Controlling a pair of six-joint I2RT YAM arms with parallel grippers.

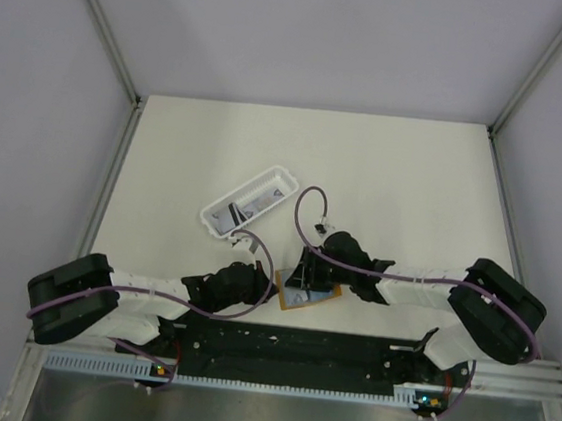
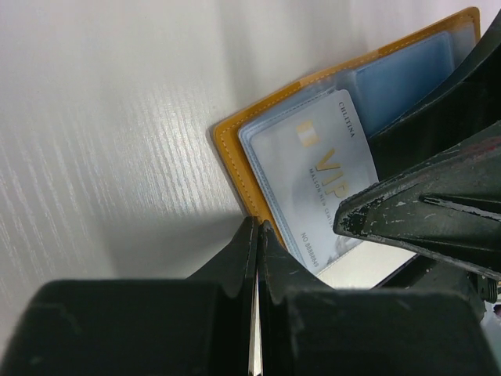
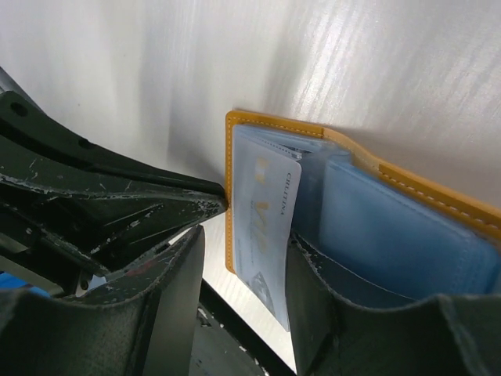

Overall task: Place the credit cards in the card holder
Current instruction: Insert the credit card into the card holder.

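Observation:
The card holder (image 1: 322, 296) lies open on the table near the front edge, orange-tan outside (image 2: 233, 153), pale blue sleeves inside (image 3: 391, 235). One white credit card (image 2: 313, 172) with gold "VIP" print lies partly in a clear sleeve, its end sticking out past the holder's edge (image 3: 262, 227). My left gripper (image 2: 259, 225) is shut, its tips against the holder's orange edge (image 1: 267, 287). My right gripper (image 3: 244, 239) is open and straddles the card. Its right finger rests on the blue lining. Its position in the top view (image 1: 305, 276) is just above the holder.
A long white plastic tray (image 1: 223, 207) stands behind the left arm, holding more cards (image 1: 252, 206). The table's near edge and black rail (image 1: 297, 343) run just below the holder. The two grippers are nearly touching each other.

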